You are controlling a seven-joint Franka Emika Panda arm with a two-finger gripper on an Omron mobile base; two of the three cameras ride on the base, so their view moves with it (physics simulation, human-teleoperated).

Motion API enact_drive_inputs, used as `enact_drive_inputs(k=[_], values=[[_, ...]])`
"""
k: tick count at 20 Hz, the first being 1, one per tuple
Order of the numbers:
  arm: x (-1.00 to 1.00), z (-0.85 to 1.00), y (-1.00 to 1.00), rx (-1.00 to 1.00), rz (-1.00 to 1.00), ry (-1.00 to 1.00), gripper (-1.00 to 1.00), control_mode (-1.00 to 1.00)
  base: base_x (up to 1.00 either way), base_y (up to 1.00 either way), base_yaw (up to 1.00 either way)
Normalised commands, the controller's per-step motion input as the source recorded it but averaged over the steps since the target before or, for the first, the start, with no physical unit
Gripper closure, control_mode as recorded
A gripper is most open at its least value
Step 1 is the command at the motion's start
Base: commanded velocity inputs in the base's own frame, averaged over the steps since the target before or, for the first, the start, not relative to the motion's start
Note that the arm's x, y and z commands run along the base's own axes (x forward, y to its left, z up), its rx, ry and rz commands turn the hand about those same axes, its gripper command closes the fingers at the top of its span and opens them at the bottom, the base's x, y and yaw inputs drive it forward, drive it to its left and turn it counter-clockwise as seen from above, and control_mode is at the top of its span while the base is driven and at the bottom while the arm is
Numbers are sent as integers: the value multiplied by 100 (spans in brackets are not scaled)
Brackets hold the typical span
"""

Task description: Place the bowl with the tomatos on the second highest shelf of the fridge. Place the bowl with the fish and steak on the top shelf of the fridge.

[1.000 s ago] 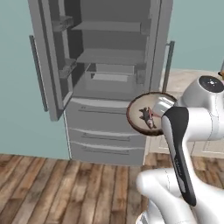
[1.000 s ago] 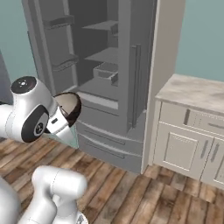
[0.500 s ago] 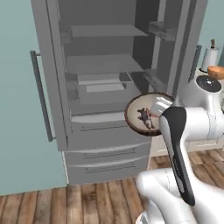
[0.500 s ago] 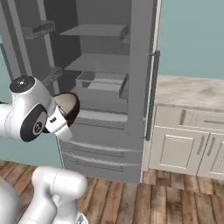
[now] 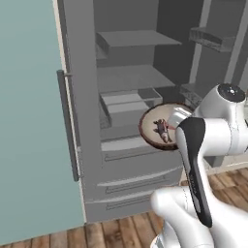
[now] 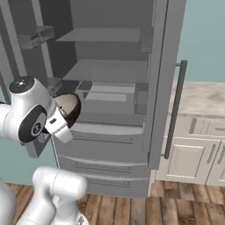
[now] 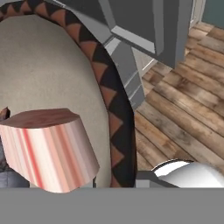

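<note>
The white arm (image 5: 203, 145) rises from the lower right of the left base view and bends at a big round joint near the right edge. Its hand reaches toward the middle of that frame and holds the bowl (image 5: 162, 127) up in front of the open fridge (image 5: 121, 160). The bowl sits just right of the middle there, tipped so its inside faces the camera. The fish (image 5: 161, 127) and the steak (image 5: 167, 136) lie inside it, small and close together.

In the right base view the arm (image 6: 28, 116) fills the left side, and the bowl (image 6: 68, 107) peeks out just right of the round joint, at middle left. Most of it is hidden behind the arm.

The gripper itself is hard to see, because the arm covers it in both base views. In the hand view the fingertips are cut off at the bottom edge. The bowl's dark rim (image 7: 111, 100) with orange triangles runs down the middle of that frame, so the gripper is probably pinched on the rim.

The steak (image 7: 48, 148) looks big at the lower left of the hand view. The top shelf (image 5: 138, 38) is in the upper middle of the left base view, well above the bowl. The second shelf (image 5: 135, 77) is below it.
</note>
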Motion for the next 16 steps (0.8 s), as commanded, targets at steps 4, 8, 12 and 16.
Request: enact_drive_inputs(k=[4, 8, 12, 16], values=[[0, 0, 0, 0, 0, 0, 100, 100, 66, -35, 1], [0, 0, 0, 0, 0, 0, 100, 100, 56, -2, 0], [0, 0, 0, 0, 0, 0, 100, 100, 69, -3, 0], [0, 0, 0, 0, 0, 0, 100, 100, 65, 0, 0]])
